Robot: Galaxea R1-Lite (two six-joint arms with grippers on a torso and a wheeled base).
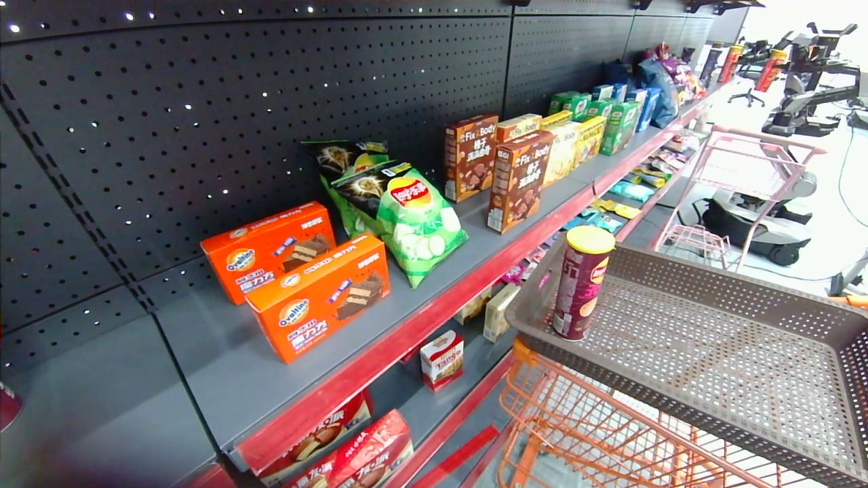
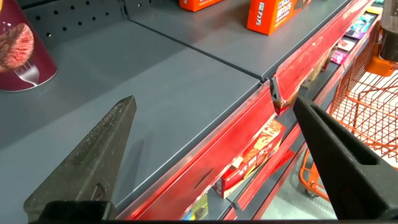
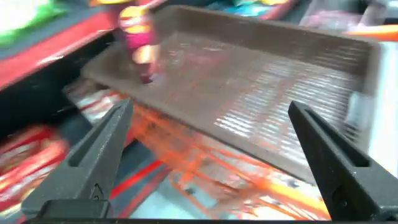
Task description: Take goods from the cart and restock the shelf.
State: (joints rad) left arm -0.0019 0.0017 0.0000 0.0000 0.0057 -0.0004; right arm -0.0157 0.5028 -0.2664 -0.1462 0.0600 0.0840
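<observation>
Chip can (image 1: 582,283) upright in the brown tray (image 1: 712,352) on the cart (image 1: 576,420).
Long axis vertical, lid up, in the tray corner beside the shelf (image 1: 224,366); left gripper (image 2: 212,102) and right gripper (image 3: 210,104) both wide open, empty.

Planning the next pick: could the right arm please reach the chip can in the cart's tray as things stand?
Probably yes: the right hand is open and faces the tray, where the chip can stands alone, upright, unobstructed.
</observation>
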